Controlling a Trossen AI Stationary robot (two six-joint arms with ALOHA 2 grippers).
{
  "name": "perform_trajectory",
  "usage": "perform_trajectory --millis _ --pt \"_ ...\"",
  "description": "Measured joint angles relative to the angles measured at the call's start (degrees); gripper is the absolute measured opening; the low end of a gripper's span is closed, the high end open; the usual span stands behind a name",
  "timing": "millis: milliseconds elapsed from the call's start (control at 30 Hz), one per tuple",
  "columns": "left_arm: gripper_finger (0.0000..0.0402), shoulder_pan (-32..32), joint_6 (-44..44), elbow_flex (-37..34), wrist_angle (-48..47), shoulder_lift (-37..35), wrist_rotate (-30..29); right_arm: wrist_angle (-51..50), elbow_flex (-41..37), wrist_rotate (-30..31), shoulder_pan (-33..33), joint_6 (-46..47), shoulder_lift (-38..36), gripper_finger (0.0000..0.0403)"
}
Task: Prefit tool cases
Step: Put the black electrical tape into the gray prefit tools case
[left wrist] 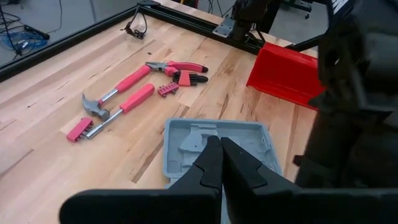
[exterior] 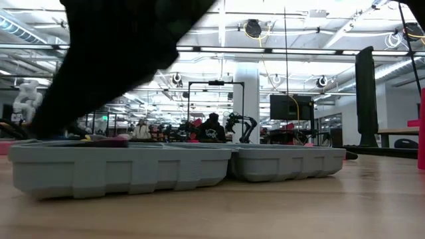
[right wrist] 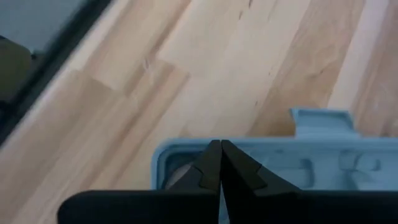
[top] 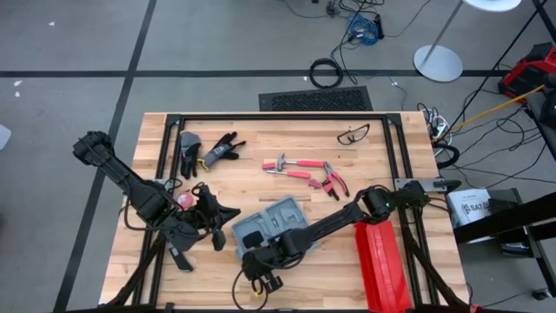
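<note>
Case (top: 276,223) open, no legible markings

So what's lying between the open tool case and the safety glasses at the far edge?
In the high view, the pink-handled hammer and pliers lie between the tool case and the glasses.
</note>
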Motion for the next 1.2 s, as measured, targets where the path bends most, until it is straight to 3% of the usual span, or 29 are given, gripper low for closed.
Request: perform_trajectory --millis 400,800,1067,1200 --pt "0.0008 -1.5 0.0 0.0 0.2 0.5 0.0 -4.4 0.0 2.9 0.2 1.0 -2.0 0.0" --pt "0.0008 -2.8 -3.0 0.0 1.1 5.8 0.0 -10.5 -0.2 5.9 1.5 5.6 -1.9 0.0" --pt "0.0008 -2.9 -3.0 0.0 2.8 8.0 0.0 -3.3 -6.6 5.2 1.4 7.9 -2.2 0.0" --pt "0.0008 -2.9 -3.0 0.0 3.1 8.1 0.0 -3.4 -6.2 4.9 1.4 8.2 -2.2 0.0"
